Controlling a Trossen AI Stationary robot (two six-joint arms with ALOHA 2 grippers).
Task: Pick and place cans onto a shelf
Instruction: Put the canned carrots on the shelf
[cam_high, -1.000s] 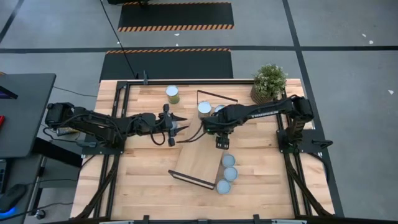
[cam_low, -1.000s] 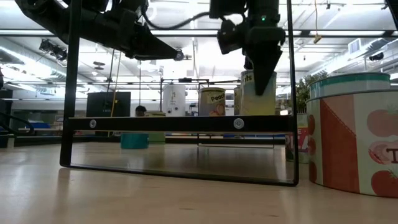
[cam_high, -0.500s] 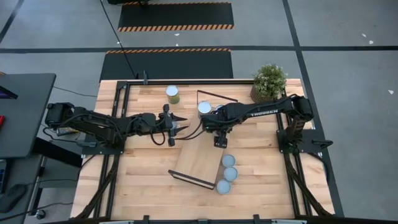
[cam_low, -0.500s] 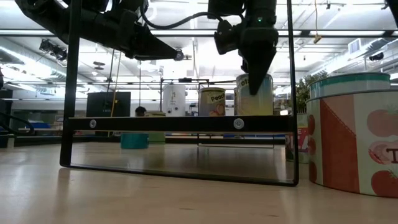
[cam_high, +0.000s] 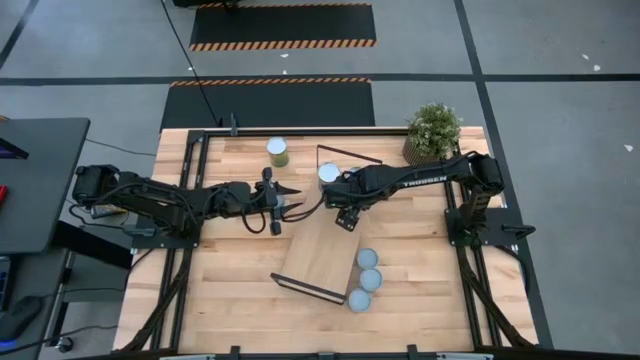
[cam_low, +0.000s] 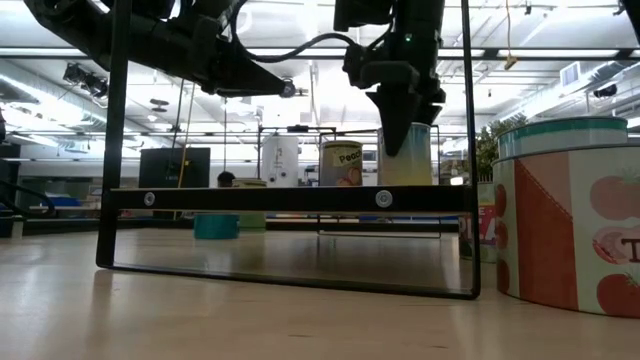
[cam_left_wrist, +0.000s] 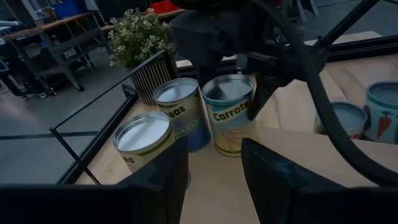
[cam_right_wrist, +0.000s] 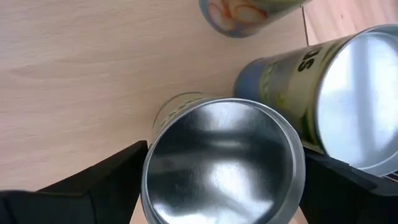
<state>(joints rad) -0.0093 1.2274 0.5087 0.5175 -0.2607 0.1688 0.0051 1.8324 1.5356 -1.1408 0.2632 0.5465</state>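
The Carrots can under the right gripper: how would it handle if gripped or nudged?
The Carrots can looks rigid metal, so it should take a firm grip. Its smooth round sides may slip. Upright on the shelf beside two cans, it seems stable, but would roll if tipped.

The wooden table carried the shelf, which lay near its centre, angled from 12 to 7 o'clock. Three cans stood in a row on the tabletop just beside the shelf's 4 o'clock edge. One can stood alone toward 11 o'clock, and a potted plant sat at the 1 o'clock corner.
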